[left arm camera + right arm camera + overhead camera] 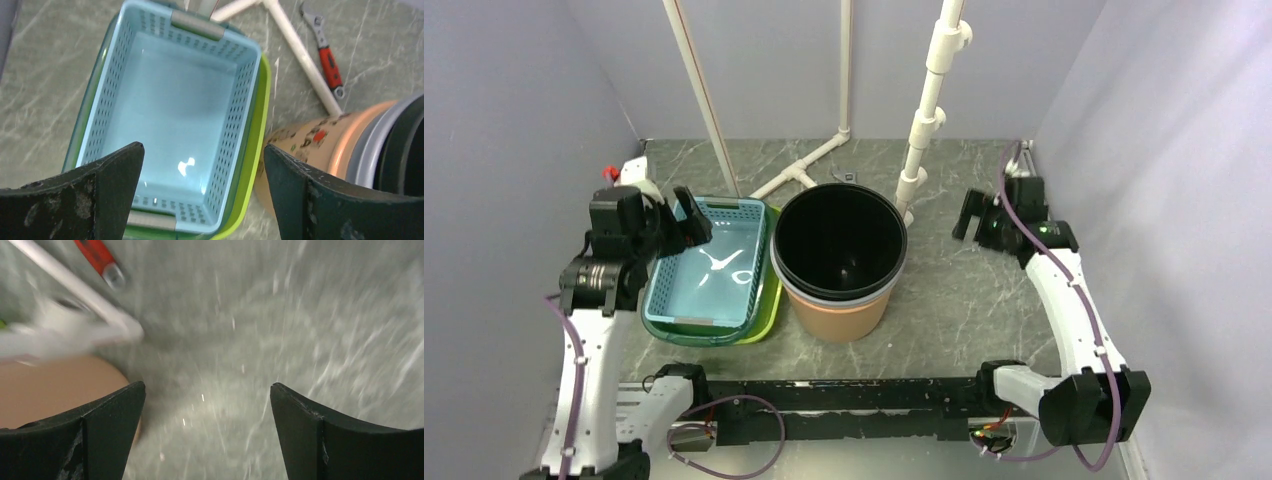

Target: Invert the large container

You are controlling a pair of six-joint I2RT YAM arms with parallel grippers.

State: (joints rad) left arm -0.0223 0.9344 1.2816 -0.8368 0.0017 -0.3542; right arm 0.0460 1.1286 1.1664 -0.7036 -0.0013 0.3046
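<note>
The large container (pixel 839 318) stood upright, mouth up, near the centre of the table (pixel 964 290). It was a tan bucket with grey and black buckets nested inside. On its right lay open table as far as the right edge. Its left side stood just beside a green tray (pixel 769 300), and a white pipe post (pixel 929 90) rose close behind it. A blue basket (pixel 734 210) sat in the tray. The left gripper (pixel 202 146) hung above the basket, jaws spread wide. The right gripper (pixel 206 385) hung over bare table near the right edge, also spread, pinching nothing.
</note>
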